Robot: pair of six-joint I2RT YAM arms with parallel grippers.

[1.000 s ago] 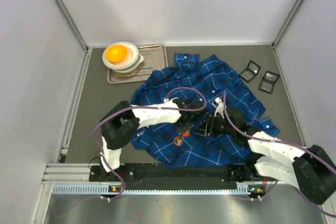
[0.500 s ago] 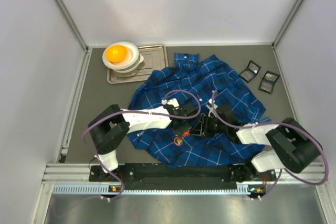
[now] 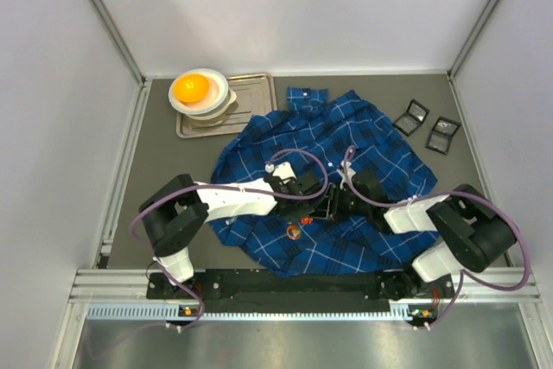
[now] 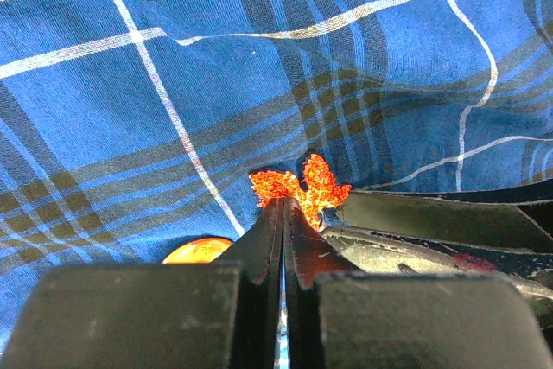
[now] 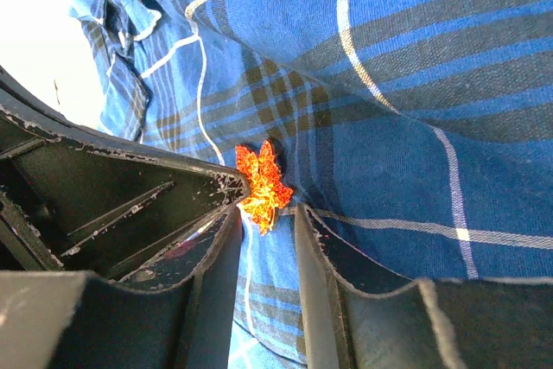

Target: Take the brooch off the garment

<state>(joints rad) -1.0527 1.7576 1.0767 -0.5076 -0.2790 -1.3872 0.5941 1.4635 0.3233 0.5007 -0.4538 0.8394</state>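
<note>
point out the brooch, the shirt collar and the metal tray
brooch (image 4: pixel 298 187), left wrist view, middle of its orange leaf shape
shirt collar (image 3: pixel 308 97), top external view, middle of the folded collar
metal tray (image 3: pixel 256 97), top external view, its bare right-hand part

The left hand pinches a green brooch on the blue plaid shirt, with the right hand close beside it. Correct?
Not quite. The brooch is orange-red, not green; the left wrist view shows it. The left hand does pinch it on the blue plaid shirt, with the right hand close beside it.
</note>
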